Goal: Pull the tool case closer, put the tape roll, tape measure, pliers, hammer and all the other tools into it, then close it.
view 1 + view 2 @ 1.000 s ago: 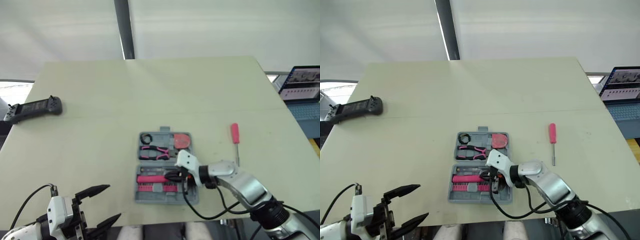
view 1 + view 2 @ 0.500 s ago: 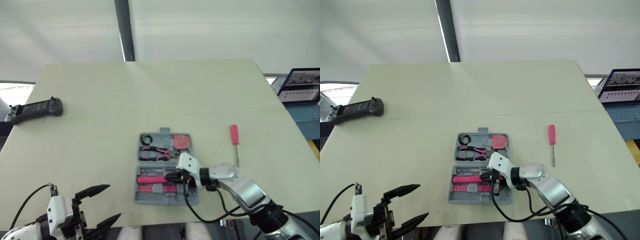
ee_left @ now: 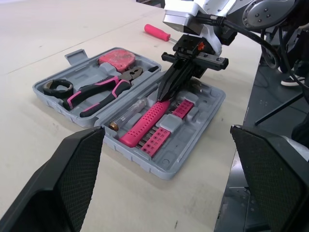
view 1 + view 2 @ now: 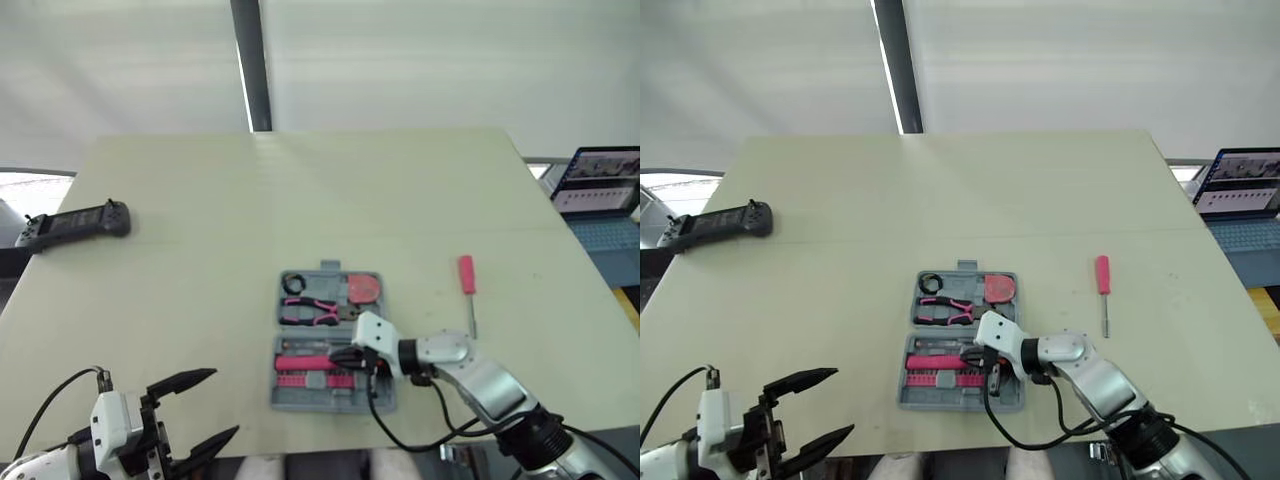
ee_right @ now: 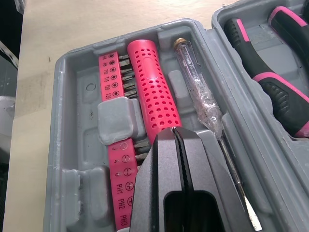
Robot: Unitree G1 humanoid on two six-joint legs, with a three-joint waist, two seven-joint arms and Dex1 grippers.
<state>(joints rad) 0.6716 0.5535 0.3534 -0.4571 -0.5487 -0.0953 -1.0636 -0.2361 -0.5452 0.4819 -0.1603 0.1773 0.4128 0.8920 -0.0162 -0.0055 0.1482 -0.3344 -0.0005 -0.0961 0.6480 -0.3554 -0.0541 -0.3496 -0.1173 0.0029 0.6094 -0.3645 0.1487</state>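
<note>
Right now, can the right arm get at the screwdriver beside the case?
Probably yes: the screwdriver lies alone, right of the case. The right gripper, shut and down in the case, must lift and open first.

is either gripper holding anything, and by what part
Nothing is held. The right gripper is shut on nothing, tips by the pink handle in the tool case; the left gripper hangs open and empty.

A pale bench [image 4: 200,230] is stretching across the scene. A black handheld controller [image 4: 72,222] is lying flat near its left edge, on its own. Past the bench's right edge, an open laptop [image 4: 597,182] is showing a lit screen of small pictures. Behind the far edge, a dark pole [image 4: 249,65] is standing upright against a white backdrop [image 4: 450,60].
</note>
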